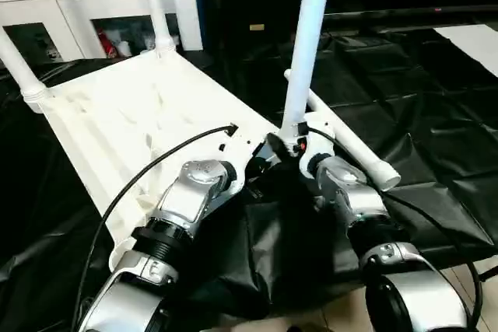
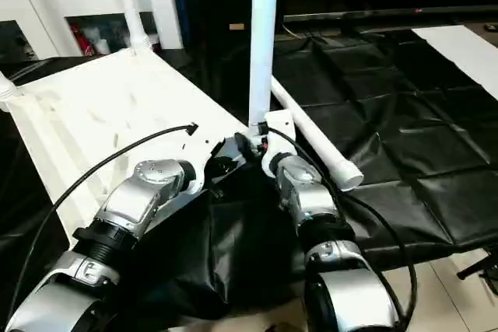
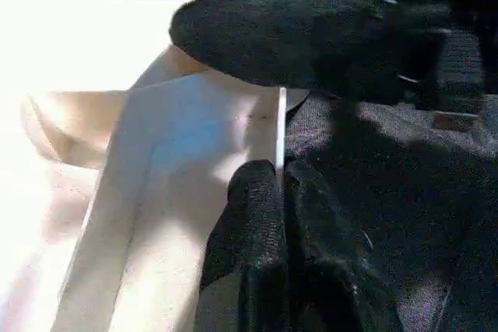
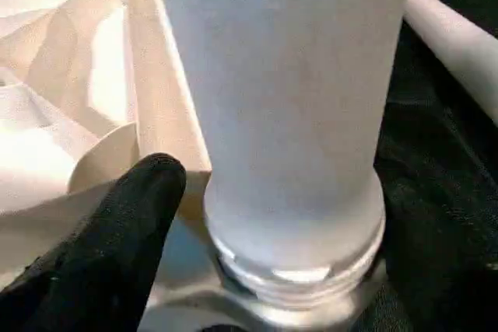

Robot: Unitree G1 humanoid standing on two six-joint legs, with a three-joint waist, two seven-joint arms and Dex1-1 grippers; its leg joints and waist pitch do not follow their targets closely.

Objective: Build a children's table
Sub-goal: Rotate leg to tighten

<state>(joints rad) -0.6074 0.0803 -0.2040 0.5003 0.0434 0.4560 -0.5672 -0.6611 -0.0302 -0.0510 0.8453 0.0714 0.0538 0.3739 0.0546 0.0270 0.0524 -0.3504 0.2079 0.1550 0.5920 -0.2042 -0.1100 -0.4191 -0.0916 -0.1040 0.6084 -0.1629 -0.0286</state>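
Note:
The children's table top (image 1: pixel 132 114) lies upside down on a black sheet. Two white legs (image 1: pixel 156 5) (image 1: pixel 15 64) stand in its far corner sockets. A third leg (image 1: pixel 307 44) stands upright in the near right corner socket, and its threaded end (image 4: pixel 296 277) shows at the socket. My right gripper (image 1: pixel 299 149) sits open at this leg's base, with one black finger (image 4: pixel 124 231) just off the tube. My left gripper (image 3: pixel 280 192) is shut on the thin rim of the table top beside that corner. A fourth leg (image 1: pixel 350 145) lies on the sheet to the right.
The black sheet (image 1: pixel 420 114) covers a work table around the table top. A white glass-door cabinet (image 1: pixel 70 5) stands at the back left. A dark unit runs along the back, with a white sheet (image 1: pixel 475 36) at the far right. A black cable (image 1: pixel 156 161) loops over my left forearm.

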